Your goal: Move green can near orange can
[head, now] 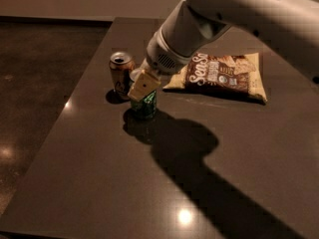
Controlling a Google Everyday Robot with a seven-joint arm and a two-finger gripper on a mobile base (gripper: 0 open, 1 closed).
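Note:
The green can (145, 106) stands upright just right of and in front of the orange can (121, 77), a small gap between them. The orange can stands upright on the dark table (99, 183), its silver top showing. My gripper (141, 87) comes down from the upper right and is opening around the green can's upper part. One pale fingertip (143, 85) lies across the can's front and hides its top. I cannot tell whether the green can rests on the table or hangs just above it.
A brown-and-cream chip bag (222, 76) lies flat to the right of the cans, behind my arm. The table's left edge (75, 98) runs close to the orange can. My arm casts a broad shadow (199, 153) across the table.

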